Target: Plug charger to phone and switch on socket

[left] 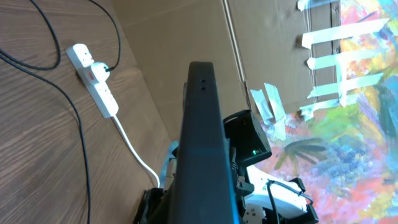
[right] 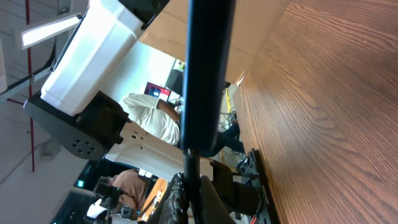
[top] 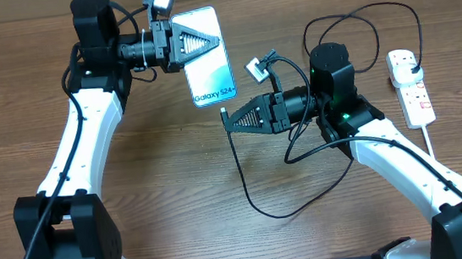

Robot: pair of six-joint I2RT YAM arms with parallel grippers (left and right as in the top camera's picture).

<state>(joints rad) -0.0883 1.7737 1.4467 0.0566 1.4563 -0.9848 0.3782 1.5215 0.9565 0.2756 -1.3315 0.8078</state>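
Note:
My left gripper (top: 204,40) is shut on the phone (top: 208,68) and holds it tilted above the table, its light blue screen and "Galaxy S24" text facing up. In the left wrist view the phone (left: 202,130) shows edge-on between the jaws (left: 199,211). My right gripper (top: 231,116) is shut on the charger's connector end (right: 191,167), and the tip is just short of the phone's bottom edge (right: 208,68). The black charger cable (top: 260,207) loops over the table to a white plug (top: 409,65) in the white socket strip (top: 415,95), which also shows in the left wrist view (left: 93,78).
The strip's thick white cord (top: 430,140) runs toward the front right beside my right arm. Black cable loops (top: 356,15) lie at the back right. A cardboard wall (left: 186,37) stands behind the table.

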